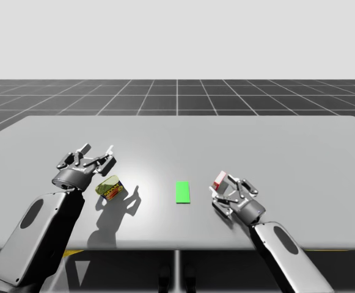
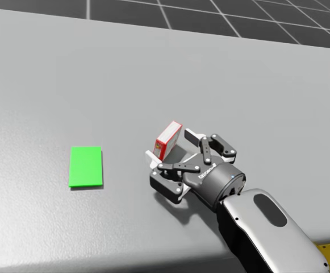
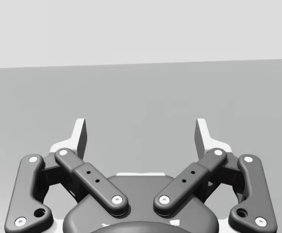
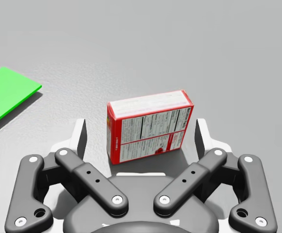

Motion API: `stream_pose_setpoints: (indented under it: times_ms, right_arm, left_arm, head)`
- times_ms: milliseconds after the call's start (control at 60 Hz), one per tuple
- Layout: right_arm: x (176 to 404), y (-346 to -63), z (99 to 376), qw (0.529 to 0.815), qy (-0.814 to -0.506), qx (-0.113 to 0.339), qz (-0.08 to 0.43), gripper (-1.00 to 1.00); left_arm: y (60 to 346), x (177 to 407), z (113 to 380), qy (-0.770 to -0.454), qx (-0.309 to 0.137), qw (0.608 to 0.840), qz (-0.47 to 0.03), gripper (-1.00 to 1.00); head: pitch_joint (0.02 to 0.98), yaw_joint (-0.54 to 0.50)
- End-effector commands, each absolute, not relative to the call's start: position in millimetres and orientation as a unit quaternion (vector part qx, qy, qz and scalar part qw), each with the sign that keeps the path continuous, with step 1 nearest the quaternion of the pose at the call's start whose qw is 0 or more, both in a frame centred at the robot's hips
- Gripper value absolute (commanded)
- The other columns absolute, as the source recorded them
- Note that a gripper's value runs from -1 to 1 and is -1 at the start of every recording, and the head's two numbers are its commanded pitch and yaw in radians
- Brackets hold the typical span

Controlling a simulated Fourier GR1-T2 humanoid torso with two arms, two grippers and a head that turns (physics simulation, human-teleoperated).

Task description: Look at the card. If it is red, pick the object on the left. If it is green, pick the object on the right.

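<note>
A green card (image 1: 182,191) (image 2: 86,166) (image 4: 5,92) lies flat on the grey table (image 1: 275,146). To its right a small red box (image 1: 220,180) (image 2: 168,139) (image 4: 150,126) stands on the table between the fingers of my right gripper (image 1: 225,188) (image 2: 171,147) (image 4: 141,138). That gripper is open, with a gap showing between the box and one finger. A small yellow and red can (image 1: 110,187) stands upright left of the card. My left gripper (image 1: 98,150) (image 3: 141,138) hovers open just behind and above the can, holding nothing.
The table's front edge (image 1: 177,249) runs beneath both forearms. A wide bare stretch of table (image 2: 153,68) lies beyond the card and the box, up to the far edge.
</note>
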State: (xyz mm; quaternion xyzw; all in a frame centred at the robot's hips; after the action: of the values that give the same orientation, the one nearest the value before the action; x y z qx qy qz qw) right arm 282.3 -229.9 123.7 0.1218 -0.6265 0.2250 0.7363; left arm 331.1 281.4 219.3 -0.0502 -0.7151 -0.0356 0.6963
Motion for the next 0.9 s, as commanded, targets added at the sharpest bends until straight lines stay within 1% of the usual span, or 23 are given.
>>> stream_pose_setpoints:
  times_ms: [17, 367, 450, 517, 533, 550, 567, 583, 600, 617, 667, 783, 867, 900]
  right_arm:
    - [297.7, -228.1, 118.4, 0.744, -0.622, 0.108, 0.217, -1.0]
    - [316.5, -217.7, 117.0, 0.754, -0.608, 0.103, 0.225, -1.0]
    - [316.7, -217.4, 115.4, 0.758, -0.602, 0.105, 0.228, -1.0]
    - [313.4, -218.5, 113.7, 0.756, -0.603, 0.094, 0.235, -1.0]
    - [312.9, -218.6, 113.2, 0.756, -0.605, 0.092, 0.231, -0.79]
    - [311.2, -219.0, 112.7, 0.76, -0.602, 0.086, 0.229, -0.44]
    - [309.9, -219.0, 112.1, 0.763, -0.599, 0.082, 0.23, 0.32]
    - [309.9, -219.3, 111.9, 0.763, -0.597, 0.085, 0.234, 0.85]
    - [309.9, -219.3, 111.9, 0.763, -0.597, 0.085, 0.234, 0.85]
    - [310.1, -219.8, 111.4, 0.762, -0.596, 0.086, 0.239, 1.0]
    - [309.7, -220.1, 110.9, 0.771, -0.587, 0.084, 0.233, 1.0]
    - [309.8, -220.4, 110.9, 0.771, -0.587, 0.087, 0.23, 1.0]
    - [309.6, -220.4, 110.8, 0.77, -0.589, 0.088, 0.229, 1.0]
    - [309.4, -220.3, 110.8, 0.768, -0.591, 0.089, 0.23, 1.0]
  left_arm:
    - [282.0, 331.1, 219.6, -0.716, -0.05, 0.696, -0.036, -1.0]
    - [282.1, 330.5, 220.5, -0.717, -0.049, 0.694, -0.037, -1.0]
    - [281.9, 330.2, 220.6, -0.718, -0.049, 0.694, -0.037, -1.0]
    - [281.8, 330.1, 220.6, -0.718, -0.049, 0.694, -0.038, -1.0]
    - [281.7, 330.1, 220.5, -0.718, -0.049, 0.694, -0.038, -1.0]
    - [281.5, 330.2, 220.4, -0.718, -0.049, 0.694, -0.038, -1.0]
    - [281.5, 330.2, 220.4, -0.717, -0.049, 0.694, -0.038, -1.0]
    - [281.4, 330.2, 220.3, -0.717, -0.049, 0.694, -0.038, -1.0]
    - [281.4, 330.2, 220.3, -0.717, -0.049, 0.694, -0.038, -1.0]
    - [281.3, 330.1, 220.3, -0.717, -0.049, 0.694, -0.039, -1.0]
    - [281.3, 330.1, 220.3, -0.718, -0.049, 0.694, -0.039, -1.0]
    - [280.7, 330.0, 220.1, -0.717, -0.048, 0.694, -0.039, -1.0]
    - [280.6, 329.9, 220.2, -0.717, -0.048, 0.694, -0.039, -1.0]
    - [280.6, 329.9, 220.1, -0.717, -0.048, 0.694, -0.039, -1.0]
  head:
    - [0.82, -0.28]
    - [0.822, -0.27]
    - [0.821, -0.27]
    - [0.819, -0.27]
    - [0.818, -0.27]
    - [0.818, -0.27]
    - [0.818, -0.27]
    - [0.817, -0.27]
    - [0.817, -0.27]
    - [0.816, -0.27]
    - [0.812, -0.28]
    - [0.795, -0.28]
    - [0.753, -0.28]
    - [0.716, -0.29]
